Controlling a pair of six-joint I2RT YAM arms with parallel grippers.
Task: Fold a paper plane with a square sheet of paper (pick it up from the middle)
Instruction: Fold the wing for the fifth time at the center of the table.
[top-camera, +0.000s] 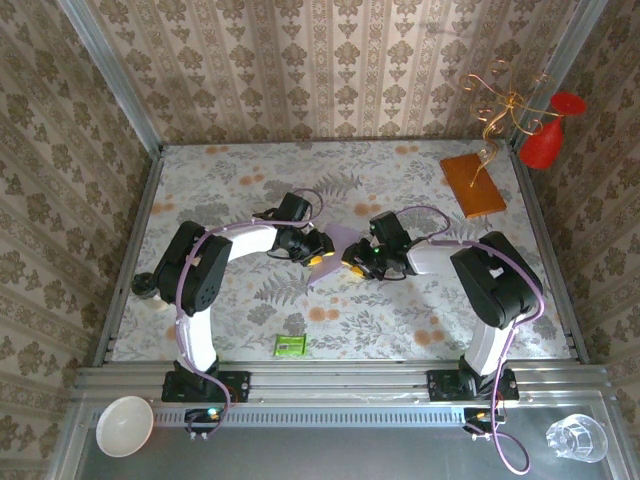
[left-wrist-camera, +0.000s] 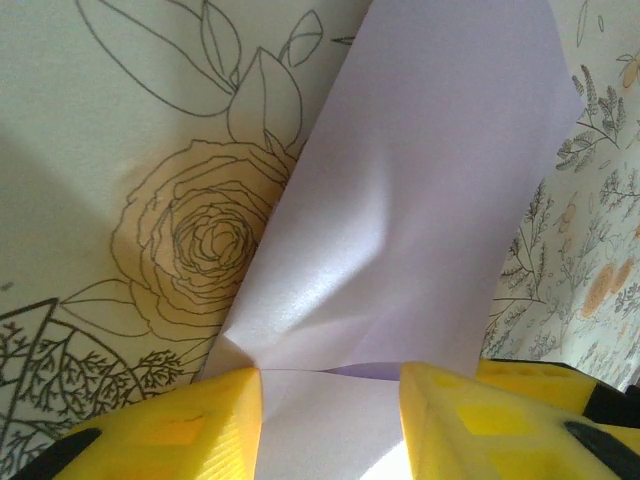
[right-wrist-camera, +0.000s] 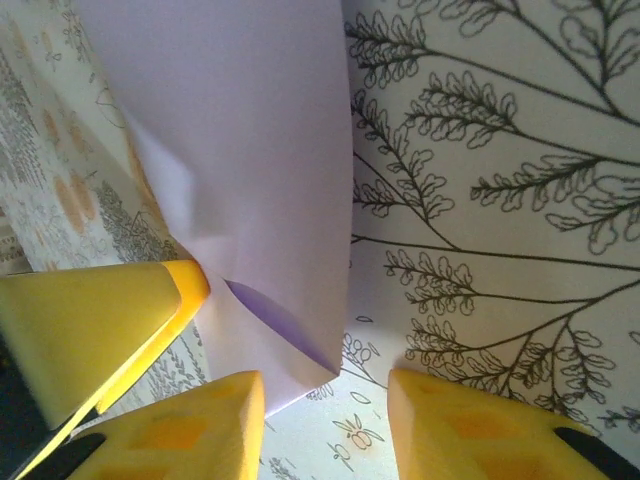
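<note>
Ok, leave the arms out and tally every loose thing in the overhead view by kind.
Lavender paper sheet: 1
Orange-brown board: 1
Green packet: 1
White bowl: 1
Clear glass: 1
Red vase: 1
Gold wire stand: 1
Small dark round object: 1
Total: 8

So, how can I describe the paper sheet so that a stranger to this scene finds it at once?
Go to the middle of the flowered table, where the two arms meet. Between the left claw and the right claw is the paper sheet. It is plain pale lavender, unlike the orange-brown board at the far right and the small green packet near the front.
</note>
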